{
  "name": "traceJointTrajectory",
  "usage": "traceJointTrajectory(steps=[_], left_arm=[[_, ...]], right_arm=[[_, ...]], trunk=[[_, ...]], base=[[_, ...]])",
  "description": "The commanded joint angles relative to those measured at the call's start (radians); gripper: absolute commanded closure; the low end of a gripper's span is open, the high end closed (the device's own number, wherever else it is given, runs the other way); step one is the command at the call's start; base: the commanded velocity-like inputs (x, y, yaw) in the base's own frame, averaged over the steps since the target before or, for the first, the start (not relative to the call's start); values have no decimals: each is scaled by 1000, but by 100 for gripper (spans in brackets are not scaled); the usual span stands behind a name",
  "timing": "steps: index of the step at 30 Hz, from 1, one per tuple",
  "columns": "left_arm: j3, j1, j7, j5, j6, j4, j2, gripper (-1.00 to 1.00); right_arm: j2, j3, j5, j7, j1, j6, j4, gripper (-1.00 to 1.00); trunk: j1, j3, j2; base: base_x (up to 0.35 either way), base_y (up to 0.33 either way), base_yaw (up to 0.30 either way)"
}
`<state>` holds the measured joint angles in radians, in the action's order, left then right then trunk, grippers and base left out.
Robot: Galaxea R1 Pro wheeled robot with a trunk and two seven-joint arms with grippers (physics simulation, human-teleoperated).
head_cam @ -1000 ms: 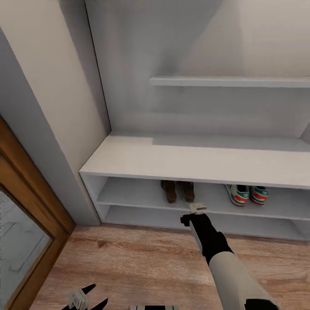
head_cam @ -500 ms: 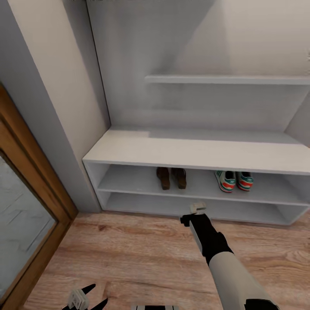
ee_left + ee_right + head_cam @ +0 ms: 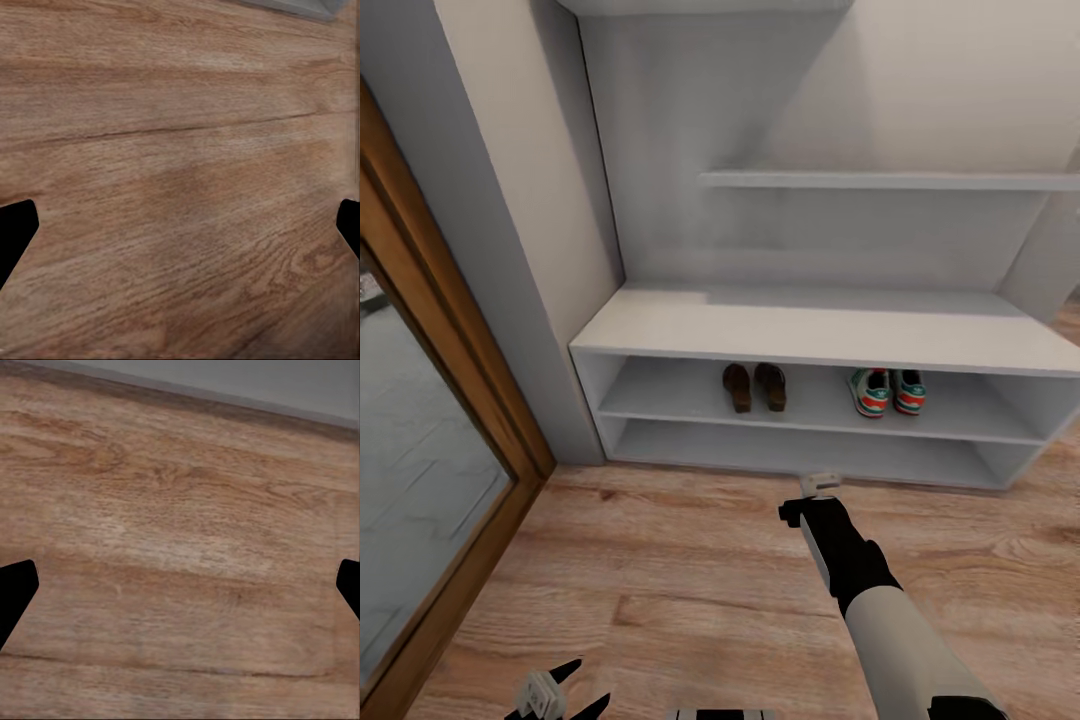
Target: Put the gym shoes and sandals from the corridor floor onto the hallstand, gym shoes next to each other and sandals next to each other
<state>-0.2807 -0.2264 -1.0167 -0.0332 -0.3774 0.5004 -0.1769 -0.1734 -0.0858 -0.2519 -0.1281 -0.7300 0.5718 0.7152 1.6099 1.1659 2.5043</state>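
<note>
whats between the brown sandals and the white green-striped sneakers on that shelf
Nothing: in the head view, only bare pale grey shelf board lies between the dark brown leather sandals and the white lace-up sneakers on the hallstand's upper open shelf.

Camera has pulled back and swung a little; we read this as our own motion, not the objects'. The hallstand now sits smaller and higher in the head view, with its right end and side panel visible where it ran off the edge before. The two sandals and the two gym shoes on the upper open shelf show more fully, no longer tucked under the top's lip. More corridor floor lies before us, and the wood-framed door at left takes more of the view.
</note>
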Motion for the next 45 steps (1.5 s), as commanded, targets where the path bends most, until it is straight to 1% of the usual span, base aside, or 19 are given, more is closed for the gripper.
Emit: traceJointTrajectory(steps=[1,7,8,11,12,14,15,16,19,20,21,23,25,30,36,37,40,41,45], left_arm=[[-5,-1,-5,-4,-3,0,1,-100],[-12,-1,-5,-2,-3,0,-1,-100],[-12,-1,-5,-2,-3,0,-1,-100],[-12,-1,-5,-2,-3,0,-1,-100],[-12,-1,-5,-2,-3,0,-1,-100],[-13,-1,-5,-2,-3,0,-1,-100],[-12,-1,-4,-2,-3,0,-1,-100],[-12,-1,-1,-2,-4,0,-1,-100],[-12,-1,0,-2,-4,0,-1,-100],[-12,-1,0,-2,-4,0,-1,-100],[-12,-1,1,-2,-4,0,-1,-100],[-12,-1,1,-2,-3,0,-2,-100],[-12,-1,2,-2,-2,0,-2,-100],[-12,-1,2,-2,-1,-1,-2,-100],[-13,-1,9,-2,1,-2,-4,-100],[-14,-1,15,-2,1,-2,-5,-100],[-13,-1,36,-2,0,-2,-6,-100],[-13,-1,40,-2,0,-2,-6,-100],[-12,-1,53,-2,0,-2,-5,-100]], right_arm=[[-1,-3,-5,1,0,4,1,-100],[-1,-3,-4,3,3,-3,0,-100],[3,-3,-3,3,5,-3,0,-100],[31,-3,-2,5,13,-10,-1,-100],[61,-3,-1,7,25,-26,-4,-100],[81,-3,-1,7,34,-43,-9,-100],[99,-4,0,8,42,-63,-17,-100],[122,-4,1,8,51,-98,-35,-100],[141,-4,1,9,57,-134,-61,-100],[157,-4,2,9,60,-170,-96,-100],[161,-4,2,9,61,-182,-109,-100],[170,-4,2,10,63,-206,-137,-100],[184,-4,2,10,65,-262,-200,-100],[197,-4,2,10,65,-353,-292,-100],[224,-4,3,10,66,-477,-405,-100],[231,-4,3,10,66,-517,-440,-100],[239,-5,2,10,66,-596,-499,-100],[240,-4,2,10,66,-612,-510,-100],[244,-4,2,11,66,-661,-543,-100]], trunk=[[-1,1,0],[-1,1,0],[-1,1,0],[-1,1,0],[-1,1,0],[-1,1,0],[-1,1,0],[-1,1,0],[-1,1,0],[-1,1,0],[-1,1,0],[-2,-7,0],[-3,-15,-1],[-5,-34,-2],[-8,-57,-3],[-8,-61,-3],[-9,-73,-4],[-10,-77,-4],[-25,-89,-31]], base=[[-310,0,0],[-118,0,0],[-9,0,0],[-6,0,0],[-2,0,0],[-2,0,0],[-1,0,0],[0,0,0],[0,0,0],[0,0,0],[0,0,0],[0,0,0],[0,0,0],[0,0,0],[0,0,0],[0,0,0],[0,0,0],[0,0,0],[0,0,0]])
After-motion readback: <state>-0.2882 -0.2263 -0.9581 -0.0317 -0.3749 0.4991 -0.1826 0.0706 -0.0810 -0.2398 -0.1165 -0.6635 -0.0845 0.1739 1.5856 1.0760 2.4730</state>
